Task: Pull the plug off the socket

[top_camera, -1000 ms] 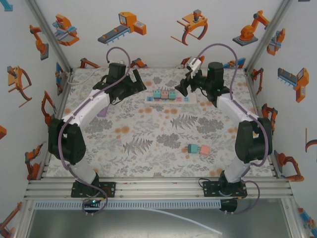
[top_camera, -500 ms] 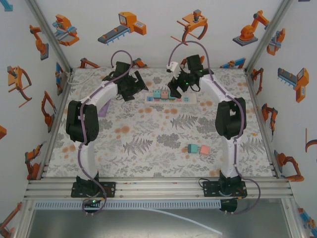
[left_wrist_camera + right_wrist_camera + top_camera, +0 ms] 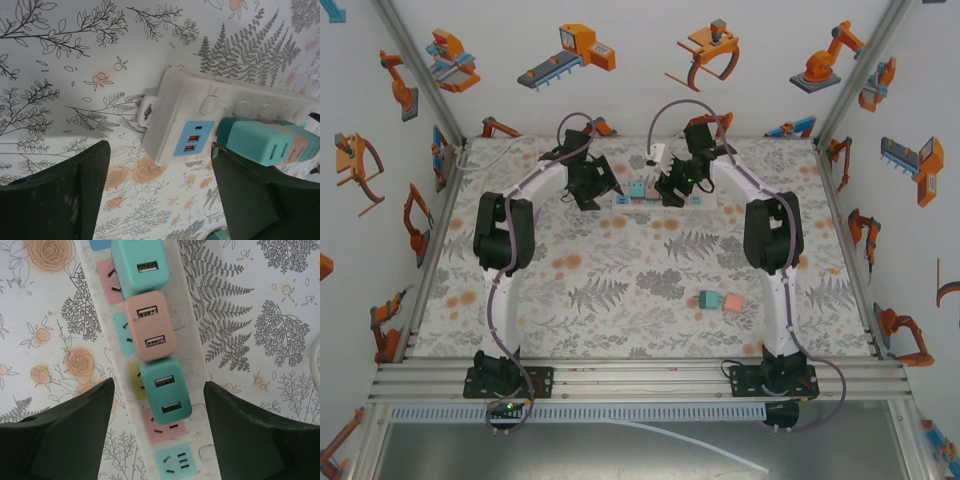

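Right gripper (image 3: 157,390) wide around teal plug (image 3: 166,400), left gripper (image 3: 160,150) wide over power strip (image 3: 192,107) end. Risks lifting power strip if unbraced.

Both arms stretch toward the far edge of the table (image 3: 620,310), elbows high. The left gripper (image 3: 160,147) and right gripper (image 3: 159,385) angle downward, facing each other — jaws on both spread wide apart.

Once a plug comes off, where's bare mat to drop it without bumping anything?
Best is the open mat in the middle, nearer than the power strip. The near edge left of the two loose plugs is also free. It is crowded around the strip, where the left end effector and right end effector both hover open.
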